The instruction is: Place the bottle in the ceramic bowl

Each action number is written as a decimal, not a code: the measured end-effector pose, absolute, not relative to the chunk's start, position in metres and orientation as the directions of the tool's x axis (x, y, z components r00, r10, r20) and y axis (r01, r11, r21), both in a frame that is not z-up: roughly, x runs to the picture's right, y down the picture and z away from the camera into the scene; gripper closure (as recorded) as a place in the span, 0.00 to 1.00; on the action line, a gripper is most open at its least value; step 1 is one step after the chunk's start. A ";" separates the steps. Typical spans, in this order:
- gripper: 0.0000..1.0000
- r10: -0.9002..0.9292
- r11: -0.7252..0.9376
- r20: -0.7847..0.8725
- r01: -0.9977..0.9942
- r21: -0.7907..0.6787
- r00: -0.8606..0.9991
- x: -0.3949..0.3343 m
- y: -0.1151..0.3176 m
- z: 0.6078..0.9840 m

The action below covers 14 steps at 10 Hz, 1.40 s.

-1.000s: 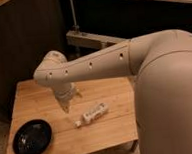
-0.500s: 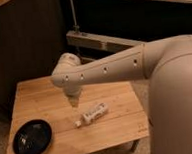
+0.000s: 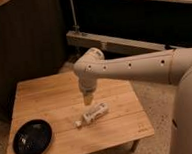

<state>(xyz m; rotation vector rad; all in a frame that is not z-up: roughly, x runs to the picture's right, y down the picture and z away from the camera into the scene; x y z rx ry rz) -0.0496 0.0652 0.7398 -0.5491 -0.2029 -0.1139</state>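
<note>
1. Wooden worktop [image 3: 46, 95] in view, and the claw [image 3: 87, 98] has slid across it from the bowl's side, now hanging well above the bottle [image 3: 94, 113].
2. Bottle hasn't budged: it lies on its side mid-worktop, cap end pointing toward the front, ungripped.
3. Claw open or closed? I cannot tell from here.
4. Black bowl [image 3: 32, 138] sits unchanged at the front corner, well apart from the bottle.
5. Reads like the line-up is finished; the drop and the grab come next, and the carry hasn't begun.
</note>
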 end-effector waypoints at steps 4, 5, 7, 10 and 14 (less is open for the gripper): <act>0.35 -0.069 0.837 0.237 0.186 -0.515 0.969 -0.046 0.064 0.740; 0.35 -0.072 0.837 0.240 0.190 -0.513 0.968 -0.047 0.065 0.740; 0.35 -0.053 0.835 0.286 0.200 -0.512 0.957 -0.045 0.075 0.743; 0.35 -0.041 0.816 0.360 0.240 -0.527 0.932 -0.041 0.112 0.757; 0.35 -0.064 0.807 0.394 0.280 -0.520 0.917 -0.046 0.150 0.768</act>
